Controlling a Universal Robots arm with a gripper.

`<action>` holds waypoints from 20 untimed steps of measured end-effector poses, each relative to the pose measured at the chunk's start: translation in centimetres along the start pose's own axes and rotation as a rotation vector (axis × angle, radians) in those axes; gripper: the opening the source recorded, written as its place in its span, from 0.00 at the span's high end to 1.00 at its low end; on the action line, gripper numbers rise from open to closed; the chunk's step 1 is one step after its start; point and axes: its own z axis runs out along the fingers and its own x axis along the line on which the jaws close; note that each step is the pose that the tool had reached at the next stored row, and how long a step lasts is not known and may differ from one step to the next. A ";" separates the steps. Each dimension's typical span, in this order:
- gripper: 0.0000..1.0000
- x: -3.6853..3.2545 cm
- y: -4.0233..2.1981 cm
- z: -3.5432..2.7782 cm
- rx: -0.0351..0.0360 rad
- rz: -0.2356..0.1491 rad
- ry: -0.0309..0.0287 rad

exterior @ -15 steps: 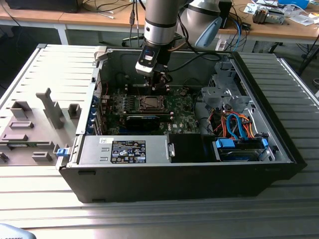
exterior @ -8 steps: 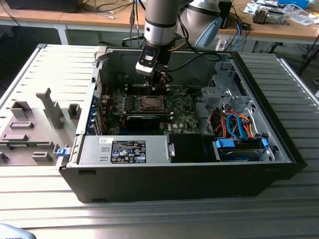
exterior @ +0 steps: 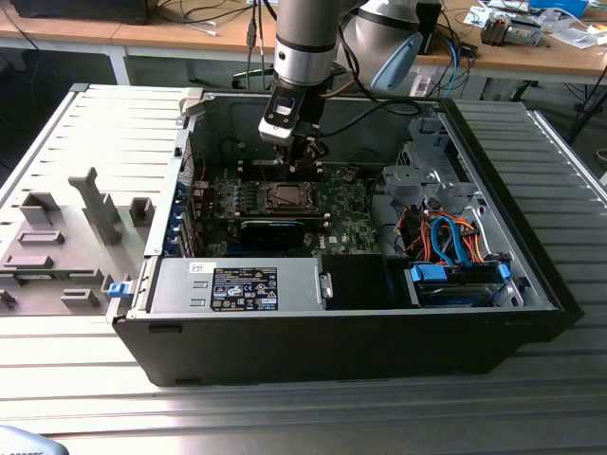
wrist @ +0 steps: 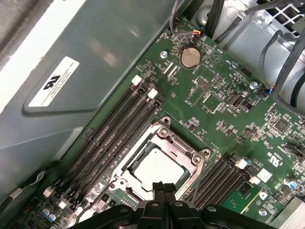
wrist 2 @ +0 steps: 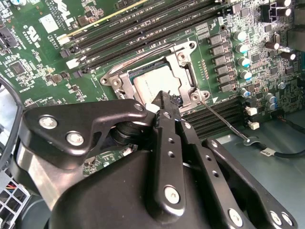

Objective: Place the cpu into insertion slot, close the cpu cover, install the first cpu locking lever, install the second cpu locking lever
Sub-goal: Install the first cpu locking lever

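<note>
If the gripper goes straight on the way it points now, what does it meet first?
Probably the cpu, near its edge, or the cpu cover framing it; the gripper hangs right above that border, and depth is unclear.

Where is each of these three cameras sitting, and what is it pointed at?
Exterior view: off the arm, looking down at a slant into the open computer case; the arm and gripper hang over the motherboard.
First wrist view: near the arm's wrist, looking down on the cpu on the motherboard; the shut gripper's tips show.
Second wrist view: near the wrist too, from another side; the gripper's black links stand in front.
Shared: both wrist views show the cpu by the gripper's tips.
</note>
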 end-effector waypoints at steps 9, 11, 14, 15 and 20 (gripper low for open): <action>0.89 0.00 0.00 0.00 0.0000 -0.008 -0.0004; 0.89 0.00 0.00 0.00 0.0001 -0.010 -0.0006; 0.89 0.00 0.00 0.00 0.0001 -0.012 -0.0007; 0.89 0.00 0.00 0.00 0.0001 -0.014 -0.0008; 0.89 0.00 0.00 0.00 0.0001 -0.020 -0.0011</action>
